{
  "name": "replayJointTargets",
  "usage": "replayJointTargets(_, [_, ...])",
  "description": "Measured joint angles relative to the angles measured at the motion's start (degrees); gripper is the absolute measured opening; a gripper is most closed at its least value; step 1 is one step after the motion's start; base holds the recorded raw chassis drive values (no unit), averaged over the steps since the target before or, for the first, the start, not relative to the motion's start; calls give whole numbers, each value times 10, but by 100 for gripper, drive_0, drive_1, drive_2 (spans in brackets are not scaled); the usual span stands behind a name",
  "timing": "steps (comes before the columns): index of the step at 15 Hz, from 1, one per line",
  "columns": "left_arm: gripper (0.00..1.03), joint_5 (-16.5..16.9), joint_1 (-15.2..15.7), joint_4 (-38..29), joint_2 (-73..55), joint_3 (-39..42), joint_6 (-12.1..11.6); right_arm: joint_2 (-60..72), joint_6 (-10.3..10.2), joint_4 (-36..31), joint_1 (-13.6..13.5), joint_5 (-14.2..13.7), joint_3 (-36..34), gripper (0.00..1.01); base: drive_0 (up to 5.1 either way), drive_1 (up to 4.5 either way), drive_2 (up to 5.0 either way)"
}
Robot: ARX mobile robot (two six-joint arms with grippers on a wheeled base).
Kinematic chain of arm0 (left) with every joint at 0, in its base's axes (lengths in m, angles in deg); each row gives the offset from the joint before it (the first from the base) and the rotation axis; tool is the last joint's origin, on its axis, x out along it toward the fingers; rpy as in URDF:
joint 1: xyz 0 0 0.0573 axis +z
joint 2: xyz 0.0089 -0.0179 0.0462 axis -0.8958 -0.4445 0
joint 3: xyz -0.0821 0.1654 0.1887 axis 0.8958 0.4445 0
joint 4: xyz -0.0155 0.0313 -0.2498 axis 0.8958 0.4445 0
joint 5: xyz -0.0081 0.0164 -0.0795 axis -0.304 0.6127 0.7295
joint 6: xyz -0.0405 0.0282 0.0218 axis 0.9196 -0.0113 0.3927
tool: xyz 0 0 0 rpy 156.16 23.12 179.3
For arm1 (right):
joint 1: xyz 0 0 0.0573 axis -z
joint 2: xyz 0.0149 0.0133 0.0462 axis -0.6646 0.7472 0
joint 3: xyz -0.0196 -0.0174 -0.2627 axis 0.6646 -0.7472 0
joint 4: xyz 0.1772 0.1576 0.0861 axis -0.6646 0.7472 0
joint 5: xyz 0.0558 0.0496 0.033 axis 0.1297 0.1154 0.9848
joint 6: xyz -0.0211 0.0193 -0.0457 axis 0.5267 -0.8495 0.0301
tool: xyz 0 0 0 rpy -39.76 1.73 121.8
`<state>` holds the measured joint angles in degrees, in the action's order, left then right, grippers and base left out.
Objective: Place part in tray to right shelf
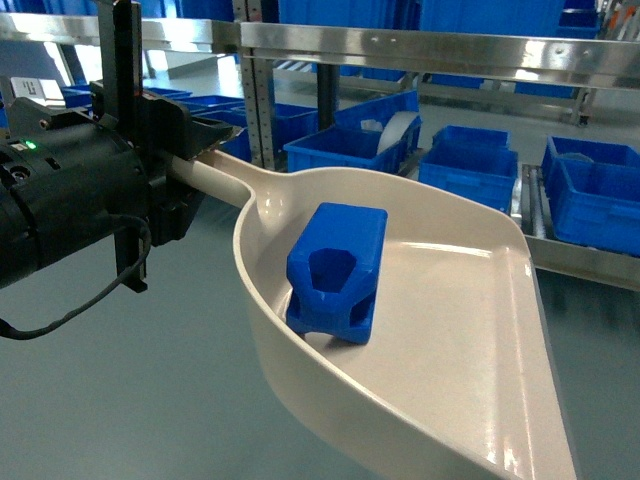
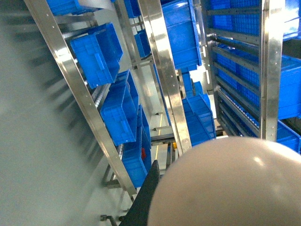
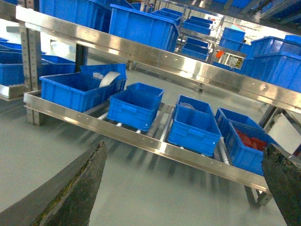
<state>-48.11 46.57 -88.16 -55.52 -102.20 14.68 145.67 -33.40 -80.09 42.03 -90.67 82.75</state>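
The bright-blue part [image 1: 338,272] lies inside the cream tray [image 1: 470,330], against its left rim, with the hexagonal hollow facing me. My left gripper [image 1: 203,150] is shut on the tray's handle [image 1: 222,180] and holds the tray in the air. In the left wrist view the tray's rounded back [image 2: 235,188] fills the lower right, and one dark finger [image 2: 146,195] shows beside it. My right gripper [image 3: 184,149] is open with nothing between its fingers, high over the floor in front of the right shelf [image 3: 155,146]. It is out of the head view.
The steel shelf rails [image 1: 420,45] run across behind the tray, with large blue crates [image 1: 470,165] on roller tracks. One crate [image 3: 249,141] holds red items and another holds a white roll [image 3: 110,77]. Grey floor [image 1: 130,400] lies below.
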Motion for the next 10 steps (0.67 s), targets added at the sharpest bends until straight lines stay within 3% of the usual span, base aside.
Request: replayJointTargets(10, [12, 0, 0, 0, 0, 0, 0, 0, 0, 0, 0, 0, 0, 98, -166, -166, -166])
